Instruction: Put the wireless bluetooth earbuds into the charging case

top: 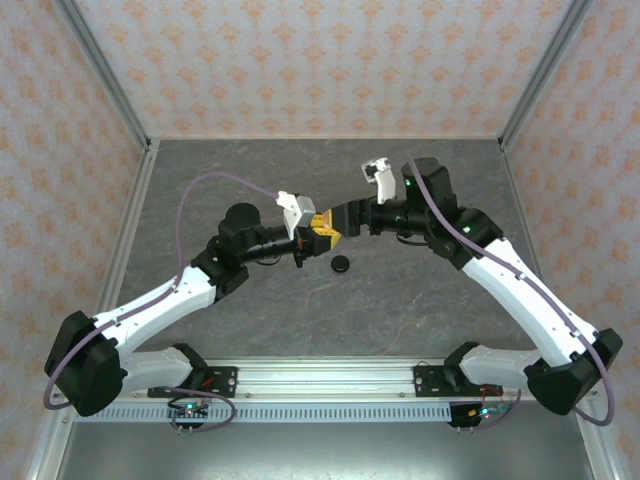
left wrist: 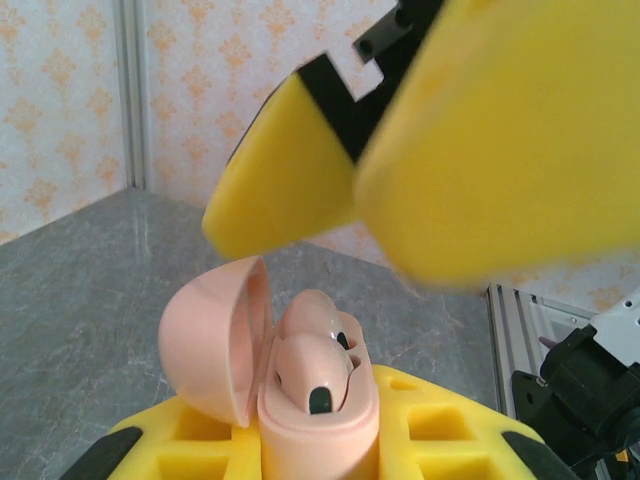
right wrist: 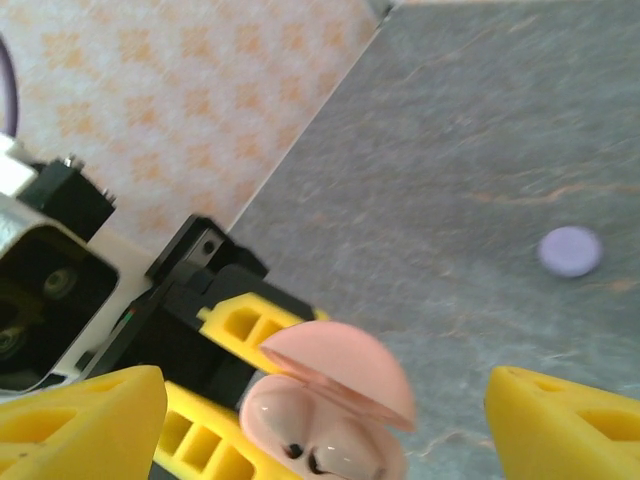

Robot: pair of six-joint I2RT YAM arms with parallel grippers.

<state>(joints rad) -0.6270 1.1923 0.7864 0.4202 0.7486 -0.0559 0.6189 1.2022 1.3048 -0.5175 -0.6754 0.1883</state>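
Seen from above, the left tool (top: 320, 232) and the right tool (top: 347, 215) are facing each other tip to tip over the middle of the counter (top: 200, 180). Whatever is sitting between them is too small to make out there. A black puck (top: 342, 264) is lying on the counter just beside them, toward the near edge.

In the left wrist view, the left tool (left wrist: 320, 455) is clenching a pale pink charging case (left wrist: 320, 430) upright. Its lid (left wrist: 210, 345) is standing open, and two pale pink earbuds (left wrist: 312, 372) are sitting inside. The frame is cutting off the case's base. The right tool is looming above it as a yellow blur.

In the right wrist view, the right tool (right wrist: 325, 395) is released, its fingers (right wrist: 80, 425) spreading wide on either side of the case without touching it. A lilac puck (right wrist: 570, 251) is lying on the counter beyond.
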